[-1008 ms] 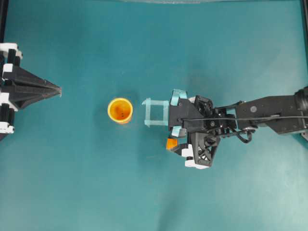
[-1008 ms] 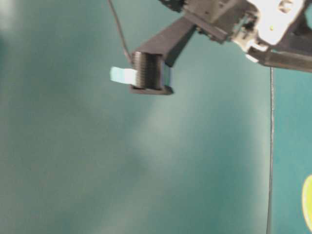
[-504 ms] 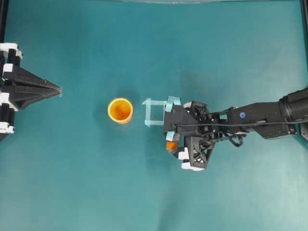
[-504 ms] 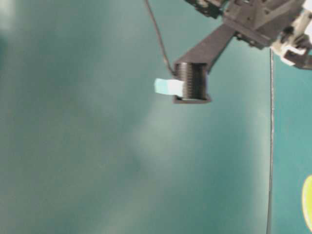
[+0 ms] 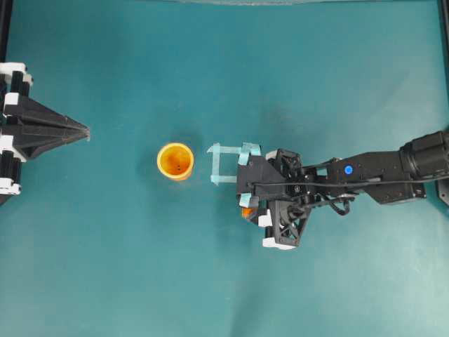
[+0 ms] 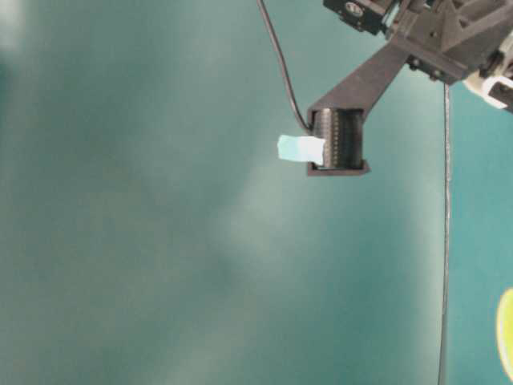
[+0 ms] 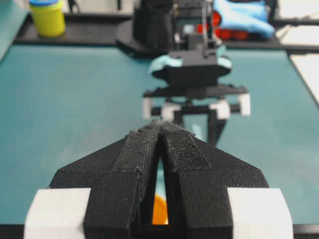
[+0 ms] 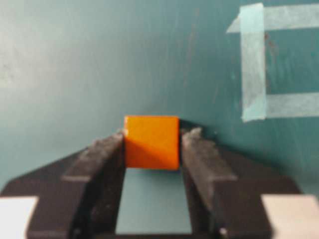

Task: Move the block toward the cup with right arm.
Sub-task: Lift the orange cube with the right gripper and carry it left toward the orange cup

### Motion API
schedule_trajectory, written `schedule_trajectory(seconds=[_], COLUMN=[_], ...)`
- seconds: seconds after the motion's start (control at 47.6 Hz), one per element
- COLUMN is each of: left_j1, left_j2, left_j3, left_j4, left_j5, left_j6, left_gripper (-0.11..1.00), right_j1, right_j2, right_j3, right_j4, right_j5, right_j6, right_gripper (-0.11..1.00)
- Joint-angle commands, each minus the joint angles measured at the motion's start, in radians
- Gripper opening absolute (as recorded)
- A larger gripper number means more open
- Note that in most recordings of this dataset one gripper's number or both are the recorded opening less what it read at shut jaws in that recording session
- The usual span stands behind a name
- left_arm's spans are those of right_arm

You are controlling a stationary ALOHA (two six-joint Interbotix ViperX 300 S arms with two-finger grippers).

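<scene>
From overhead I see one cup, round and orange-yellow, standing upright on the teal table; its darker orange inside holds nothing I can make out. Just right of the cup lies one pale blue tape square, flat on the table and so no barrier. There is one block, a small orange cube, sitting on the table just past the lower right corner of the tape square, well right of the cup. The right gripper has its two black pads pressed against the block's left and right faces, so I read it as clamped on the block. From above, the right arm reaches in from the right edge and its gripper body covers most of the block. The left gripper rests at the far left, its jaws drawn together into a point, holding nothing. Nothing stands between block and cup except the flat tape.
</scene>
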Motion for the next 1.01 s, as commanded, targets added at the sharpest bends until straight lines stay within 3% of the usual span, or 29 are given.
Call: schedule_trajectory(seconds=[0.0, 0.441, 0.987], left_j1=[0.002, 0.002, 0.002], left_j2=[0.008, 0.008, 0.008], left_j3=[-0.028, -0.029, -0.028], left_j4=[0.002, 0.002, 0.003], left_j5=[-0.005, -0.003, 0.009], left_j6=[-0.002, -0.002, 0.000], left_gripper=[0.00, 0.00, 0.00], right_j1=[0.003, -0.057, -0.164], right_j2=[-0.025, -0.126, -0.034], right_j3=[-0.031, -0.173, -0.416], right_j4=[-0.002, -0.077, -0.104], right_j5=[0.006, 0.147, 0.225], right_j6=[-0.002, -0.012, -0.015], right_gripper=[0.40, 0.40, 0.40])
